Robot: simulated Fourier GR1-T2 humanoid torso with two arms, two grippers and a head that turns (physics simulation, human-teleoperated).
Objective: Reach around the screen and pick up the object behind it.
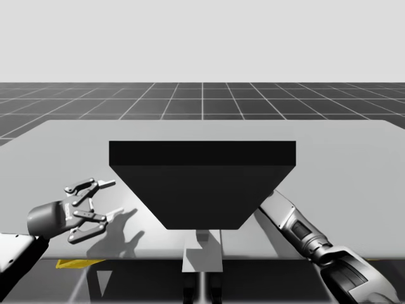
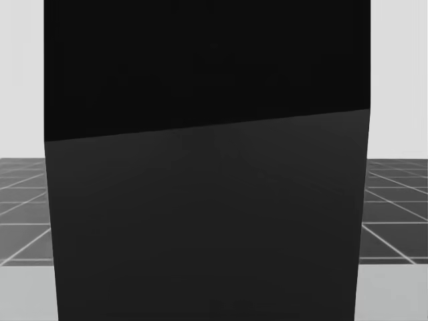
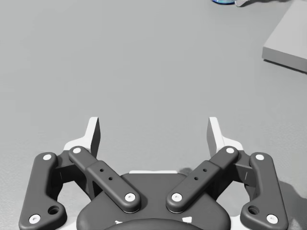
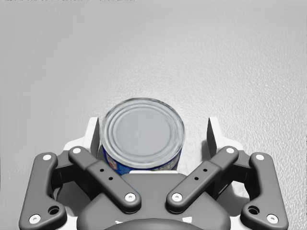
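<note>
The dark screen (image 1: 202, 183) stood across the middle of the worktop (image 1: 354, 158) and blocked the head's line of sight entirely, which was presumably why my right arm (image 1: 297, 228) stretched in from about five o'clock in the high view and slipped out of sight behind the screen's flank rather than going over it. The right wrist view gave the only clear look at the target: a can (image 4: 143, 133) stood upright on the worktop between the fingers (image 4: 94, 136) of the right end effector (image 4: 153, 132). The jaws were spread wide and not clamped. The can sat close against one finger, while a plain gap separated it from the other, so I judged the grasp lined up but not yet made. A slight sideways shift would probably centre it before closing. The can was short and squat, with a ridged silver lid and a blue-banded label around its side — rigid and easy to pinch across its width. My left end effector (image 3: 153, 132) hung open over bare worktop at roughly eight o'clock from the screen, well apart from the action and holding nothing, likely parked to keep out of the way.
</note>
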